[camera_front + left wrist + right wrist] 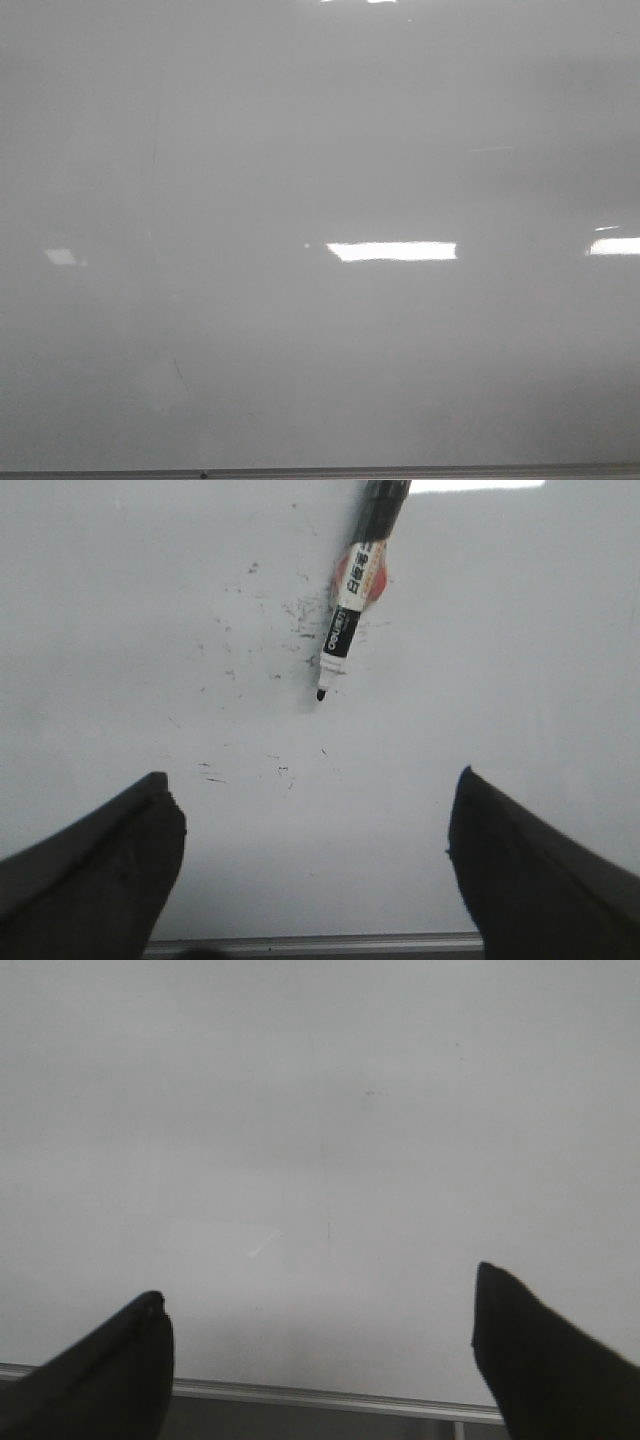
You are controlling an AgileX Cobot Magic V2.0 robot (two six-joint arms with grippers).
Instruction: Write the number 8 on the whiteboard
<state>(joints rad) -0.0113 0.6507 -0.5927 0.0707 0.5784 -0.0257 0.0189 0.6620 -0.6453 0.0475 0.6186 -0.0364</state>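
The whiteboard point(300, 150) is the biggest thing here. It fills the whole front view, pale grey and shiny, with bright patches of light in the middle and at the right edge. Its thin grey frame runs along the very bottom. No number 8 shows on it anywhere, so the writing is not yet done.

Next come the two grippers. The left gripper point(315, 855) shows at the bottom of the left wrist view, its two dark fingers spread wide apart with nothing between them. The right gripper point(320, 1345) looks the same in the right wrist view: wide open and holding nothing.

Smallest is the marker point(350, 600). It lies on the board in the upper middle of the left wrist view, its black tip pointing down toward the fingers. Its cap looks off. Little black specks dot the board around it.

What could go wrong? The marker is thin and round, so it may roll or slip away if the fingers close on it crookedly. A tilted grab would make the 8 wobbly. The bare tip could also smear the board.
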